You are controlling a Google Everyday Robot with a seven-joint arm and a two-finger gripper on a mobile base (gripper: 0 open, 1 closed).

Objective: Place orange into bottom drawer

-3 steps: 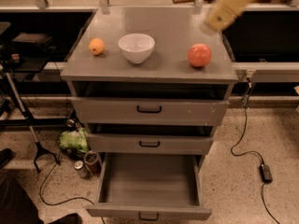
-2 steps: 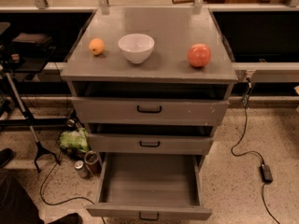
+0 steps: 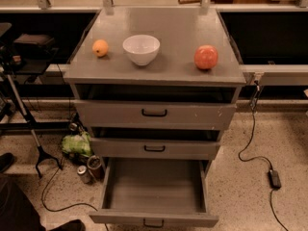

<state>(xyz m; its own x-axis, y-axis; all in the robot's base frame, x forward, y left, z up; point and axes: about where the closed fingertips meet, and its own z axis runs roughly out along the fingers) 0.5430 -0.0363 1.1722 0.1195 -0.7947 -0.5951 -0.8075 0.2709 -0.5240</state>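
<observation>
Plainly, the gripper is out of view, its grip untellable; the orange [image 3: 100, 47] rests on the counter [image 3: 173, 28] beside the white bowl [image 3: 141, 48]; the bottom drawer [image 3: 154, 186] stands pulled out, ready to receive it.

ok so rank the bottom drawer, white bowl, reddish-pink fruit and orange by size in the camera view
Largest to smallest:
1. wide grey metal bottom drawer, pulled open
2. round white bowl
3. round reddish-pink fruit
4. small yellow-orange orange
The gripper is not in view.
</observation>
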